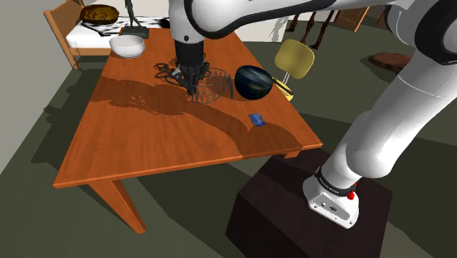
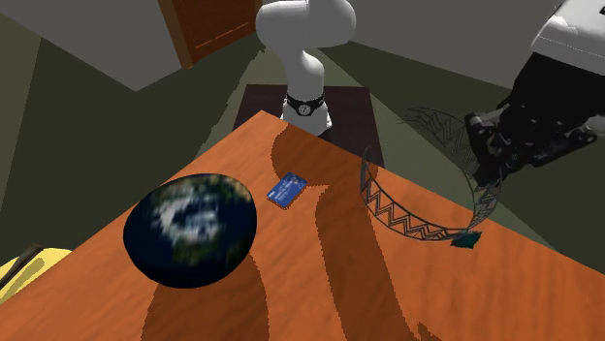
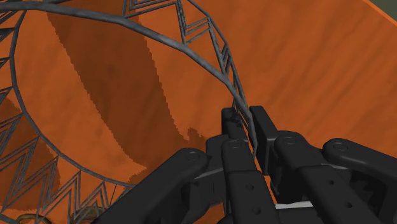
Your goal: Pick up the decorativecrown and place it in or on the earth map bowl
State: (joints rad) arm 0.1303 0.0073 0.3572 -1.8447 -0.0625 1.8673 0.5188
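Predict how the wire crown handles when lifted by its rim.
Crown is open thin lattice, so probably light. The jaws pinch just one side of the band, so it will likely hang tilted and may swing. Thin wires might flex slightly.

Wooden table (image 1: 146, 139) has a little blue card (image 1: 256, 119) on it, white bowl (image 1: 127, 47) far left in the shoulder view, yellow chair (image 1: 294, 59) beside.

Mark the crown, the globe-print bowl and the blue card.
wire crown (image 2: 399, 219), second exterior view, zigzag band.
earth map bowl (image 2: 189, 228), second exterior view, patterned surface.
blue card (image 2: 286, 190), second exterior view, its face.
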